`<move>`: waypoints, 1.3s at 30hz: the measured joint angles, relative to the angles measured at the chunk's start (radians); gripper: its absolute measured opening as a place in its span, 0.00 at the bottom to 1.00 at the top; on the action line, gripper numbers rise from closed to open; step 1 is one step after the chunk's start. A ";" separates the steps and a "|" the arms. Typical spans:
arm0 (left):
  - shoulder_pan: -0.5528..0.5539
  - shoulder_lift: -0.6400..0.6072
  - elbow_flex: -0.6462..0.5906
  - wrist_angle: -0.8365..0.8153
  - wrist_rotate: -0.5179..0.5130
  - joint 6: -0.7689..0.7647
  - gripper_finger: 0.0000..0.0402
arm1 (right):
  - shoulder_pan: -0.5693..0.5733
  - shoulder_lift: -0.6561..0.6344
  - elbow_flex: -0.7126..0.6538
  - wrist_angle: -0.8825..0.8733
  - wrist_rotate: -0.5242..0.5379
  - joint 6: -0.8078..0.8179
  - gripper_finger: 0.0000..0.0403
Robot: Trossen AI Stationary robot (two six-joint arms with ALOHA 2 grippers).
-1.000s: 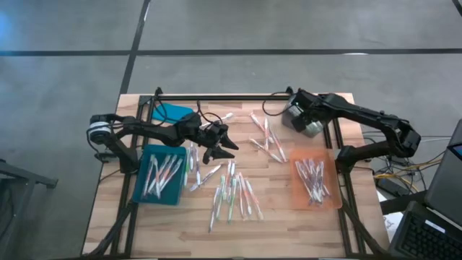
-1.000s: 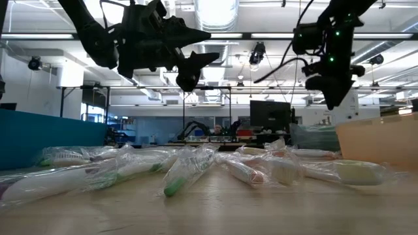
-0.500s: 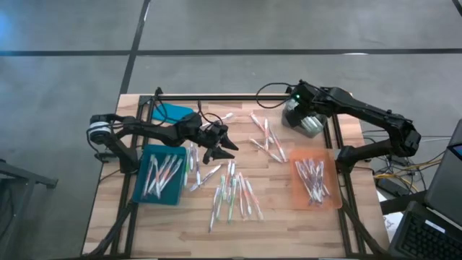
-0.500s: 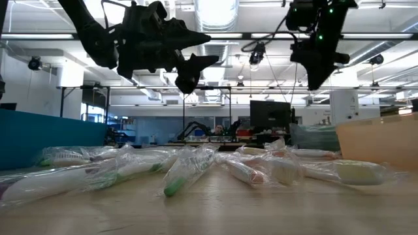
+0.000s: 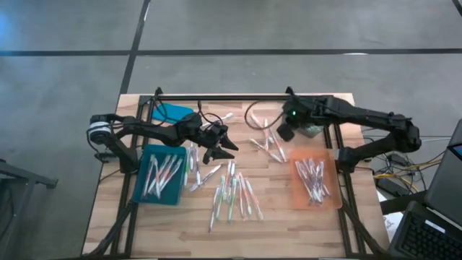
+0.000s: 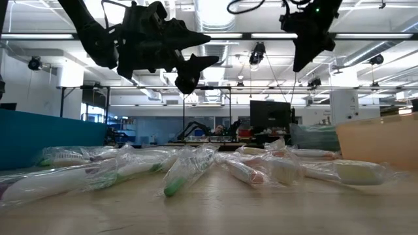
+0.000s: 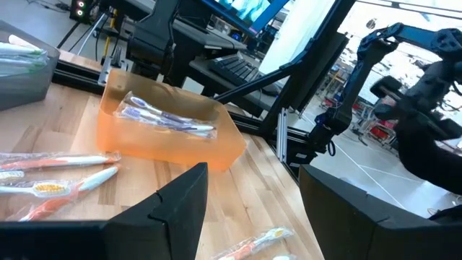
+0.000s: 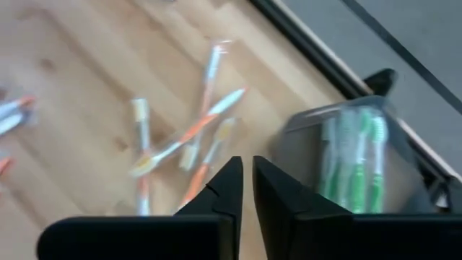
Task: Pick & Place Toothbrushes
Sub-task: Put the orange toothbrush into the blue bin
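Just beside the loose toothbrushes (image 5: 268, 143) hangs the right end effector (image 5: 284, 134) — fingers nearly together, gripping nothing — above the worktop (image 5: 281, 224).

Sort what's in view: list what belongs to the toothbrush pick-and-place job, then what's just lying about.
Job:
- loose wrapped toothbrushes on the wooden table
- teal tray
- translucent orange tray
- clear bin of green brushes
- left gripper, right gripper

Lying about:
- black cables
- blue cloth-like thing

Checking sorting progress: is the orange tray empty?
Not empty: the translucent orange plastic tray holds several wrapped toothbrushes.
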 joint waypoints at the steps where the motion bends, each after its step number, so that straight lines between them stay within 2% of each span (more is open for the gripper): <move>1: 0.000 0.000 0.000 0.000 0.000 0.000 0.55 | 0.023 0.000 -0.004 -0.001 0.000 0.002 0.06; 7: -0.002 -0.001 0.000 -0.024 0.002 -0.007 0.55 | 0.147 0.000 -0.052 -0.001 0.009 0.036 0.02; 11: -0.015 -0.001 0.000 -0.110 0.003 0.065 0.55 | 0.208 0.000 -0.105 0.000 0.013 0.061 0.02; 20: -0.140 -0.013 0.005 -0.152 -0.010 0.455 0.55 | 0.276 0.000 -0.247 0.002 0.118 0.165 0.02; 24: -0.192 -0.046 0.039 -0.239 -0.034 0.556 0.55 | 0.290 0.000 -0.303 0.005 0.167 0.212 0.02; 28: -0.230 -0.079 0.130 -0.503 -0.168 0.644 0.55 | 0.324 -0.011 -0.351 0.040 0.172 0.239 0.02; 33: -0.282 -0.085 0.269 -0.880 -0.435 0.822 0.55 | 0.416 -0.063 -0.399 0.144 0.172 0.239 0.02; 36: -0.306 -0.085 0.323 -0.978 -0.533 0.887 0.55 | 0.478 -0.099 -0.406 0.192 0.176 0.238 0.02; 39: -0.323 -0.085 0.336 -0.992 -0.540 0.911 0.55 | 0.541 -0.134 -0.406 0.244 0.235 0.238 0.02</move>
